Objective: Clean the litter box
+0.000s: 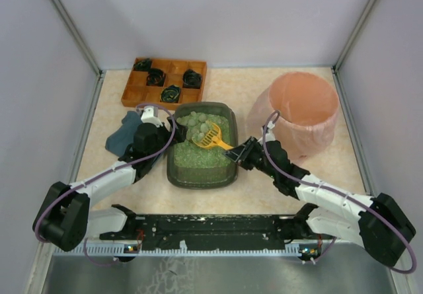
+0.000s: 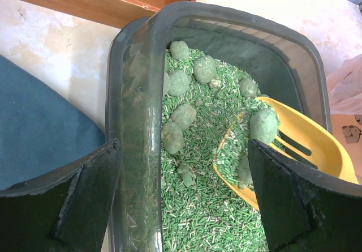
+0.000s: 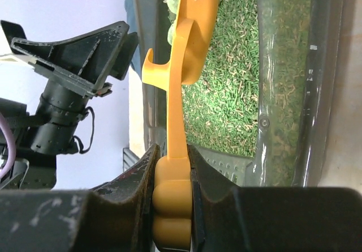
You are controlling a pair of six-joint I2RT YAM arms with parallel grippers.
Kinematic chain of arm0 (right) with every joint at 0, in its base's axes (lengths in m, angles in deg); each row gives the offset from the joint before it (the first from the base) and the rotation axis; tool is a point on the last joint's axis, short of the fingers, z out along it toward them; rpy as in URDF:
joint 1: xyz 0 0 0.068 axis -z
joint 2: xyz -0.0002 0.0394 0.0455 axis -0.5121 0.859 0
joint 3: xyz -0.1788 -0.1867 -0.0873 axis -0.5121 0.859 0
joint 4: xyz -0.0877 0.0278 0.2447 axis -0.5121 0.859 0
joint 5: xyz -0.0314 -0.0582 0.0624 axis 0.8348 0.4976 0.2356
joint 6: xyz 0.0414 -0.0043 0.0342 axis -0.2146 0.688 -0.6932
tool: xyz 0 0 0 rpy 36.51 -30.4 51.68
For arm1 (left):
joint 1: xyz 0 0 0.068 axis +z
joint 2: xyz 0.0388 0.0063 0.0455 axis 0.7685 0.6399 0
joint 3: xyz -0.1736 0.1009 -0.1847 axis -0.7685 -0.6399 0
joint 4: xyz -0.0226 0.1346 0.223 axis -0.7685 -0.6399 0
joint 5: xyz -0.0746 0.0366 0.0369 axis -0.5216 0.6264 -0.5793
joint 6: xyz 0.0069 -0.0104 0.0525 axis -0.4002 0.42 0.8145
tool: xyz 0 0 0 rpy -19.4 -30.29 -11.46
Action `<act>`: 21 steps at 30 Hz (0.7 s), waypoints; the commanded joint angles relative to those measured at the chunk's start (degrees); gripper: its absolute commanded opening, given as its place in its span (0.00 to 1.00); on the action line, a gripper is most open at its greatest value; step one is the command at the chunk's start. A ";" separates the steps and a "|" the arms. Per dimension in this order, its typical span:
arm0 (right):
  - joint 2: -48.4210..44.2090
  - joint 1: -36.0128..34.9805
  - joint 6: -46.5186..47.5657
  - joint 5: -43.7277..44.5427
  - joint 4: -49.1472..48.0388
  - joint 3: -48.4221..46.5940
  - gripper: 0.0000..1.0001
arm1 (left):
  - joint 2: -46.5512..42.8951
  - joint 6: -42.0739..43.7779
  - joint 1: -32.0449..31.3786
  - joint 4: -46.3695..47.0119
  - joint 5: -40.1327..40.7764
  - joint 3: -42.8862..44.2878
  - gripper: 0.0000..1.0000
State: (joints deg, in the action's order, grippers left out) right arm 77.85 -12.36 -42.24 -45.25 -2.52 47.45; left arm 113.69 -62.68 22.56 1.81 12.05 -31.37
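Note:
The dark grey-green litter box (image 1: 200, 183) sits mid-table, filled with green litter and several green clumps (image 1: 192, 120) at its far end. My right gripper (image 1: 242, 152) is shut on the handle of a yellow slotted scoop (image 1: 209, 136). The scoop blade is inside the box and carries litter and a clump (image 2: 263, 124). My left gripper (image 1: 169, 132) is open and hovers by the box's left wall (image 2: 136, 93). In the right wrist view the jaws (image 3: 171, 156) clamp the scoop handle (image 3: 176, 93) over the box's right wall.
A tall pink bag-lined bin (image 1: 303, 106) stands to the right of the box. An orange-brown wooden compartment tray (image 1: 165, 82) with dark items sits behind it. A blue cloth (image 1: 122, 139) lies to the left of the box. Grey enclosure walls surround the table.

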 commanded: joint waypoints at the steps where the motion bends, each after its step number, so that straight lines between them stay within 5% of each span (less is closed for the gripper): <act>1: -4.71 1.69 2.94 -4.21 -5.83 1.42 0.00 | -1.01 0.42 -0.31 1.01 0.11 0.06 0.95; 7: -4.69 1.91 3.78 -8.82 -6.85 0.87 0.00 | -0.83 0.35 -0.29 1.06 0.02 0.17 0.95; 10: -6.53 2.34 4.70 -4.44 -0.58 -0.07 0.00 | -1.11 0.39 -0.27 0.97 0.17 0.07 0.95; 16: -2.68 2.80 2.46 -11.10 -9.62 1.46 0.00 | -0.95 0.36 -0.29 1.14 0.14 0.03 0.95; 21: -5.92 5.50 -2.28 -7.83 -13.01 6.67 0.00 | -1.34 0.40 -0.30 0.96 0.36 -0.03 0.95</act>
State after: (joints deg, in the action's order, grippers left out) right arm 74.72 -9.03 -40.56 -53.56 -5.88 51.29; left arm 113.69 -62.68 22.56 1.81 12.07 -31.37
